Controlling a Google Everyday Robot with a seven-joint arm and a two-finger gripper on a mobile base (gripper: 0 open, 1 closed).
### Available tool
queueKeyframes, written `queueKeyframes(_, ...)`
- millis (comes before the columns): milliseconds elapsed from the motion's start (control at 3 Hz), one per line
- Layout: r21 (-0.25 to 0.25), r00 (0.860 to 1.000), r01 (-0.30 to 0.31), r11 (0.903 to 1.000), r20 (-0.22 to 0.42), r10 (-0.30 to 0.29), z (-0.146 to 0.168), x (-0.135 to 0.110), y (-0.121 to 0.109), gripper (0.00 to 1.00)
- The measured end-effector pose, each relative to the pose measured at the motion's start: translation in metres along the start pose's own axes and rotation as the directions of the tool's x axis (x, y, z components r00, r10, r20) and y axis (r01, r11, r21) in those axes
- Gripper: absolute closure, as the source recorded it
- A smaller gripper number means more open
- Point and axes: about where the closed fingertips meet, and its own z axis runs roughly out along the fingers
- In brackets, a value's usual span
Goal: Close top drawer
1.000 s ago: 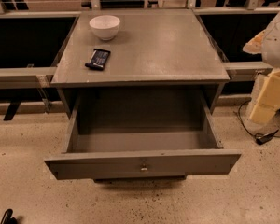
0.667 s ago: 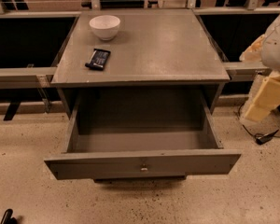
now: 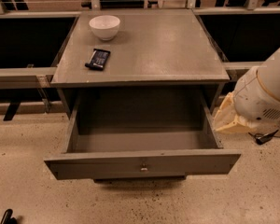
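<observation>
The top drawer (image 3: pixel 93 166) is a wide dull-grey drawer pulled far out of the grey cabinet (image 3: pixel 158 50) toward me. Its flat front has one small round metal knob (image 3: pixel 143 167) at the centre. The deep grey box (image 3: pixel 140 139) is empty inside. A white rounded segment of my arm (image 3: pixel 266 90) fills the right edge, level with the drawer's right side and apart from it. My gripper is in view under the arm.
A white bowl (image 3: pixel 105 27) and a dark flat packet (image 3: pixel 98 59) lie on the cabinet top at the back left. My cream-coloured gripper (image 3: pixel 228 118) sits under the arm by the drawer's right side. A small black object (image 3: pixel 7 216) is at the bottom-left corner. Speckled floor surrounds the drawer front.
The white arm segment has moved lower and further into view on the right. The drawer, bowl and packet have not moved.
</observation>
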Motion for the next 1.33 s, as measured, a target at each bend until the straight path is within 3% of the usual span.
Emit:
queueKeyframes(333,-0.009,1.000,0.024,0.9997,0.001,-0.024,-0.001,0.002,-0.001,0.95)
queueKeyframes(667,-0.019,1.000,0.024,0.9995,-0.003,-0.024,0.007,0.003,-0.002,1.00)
queueKeyframes(1000,-0.074,1.000,0.016,0.9972,-0.020,-0.018,0.044,0.009,-0.003,1.00)
queueKeyframes(1333,-0.090,0.996,0.035,0.9953,-0.077,-0.042,0.090,0.008,0.000,1.00)
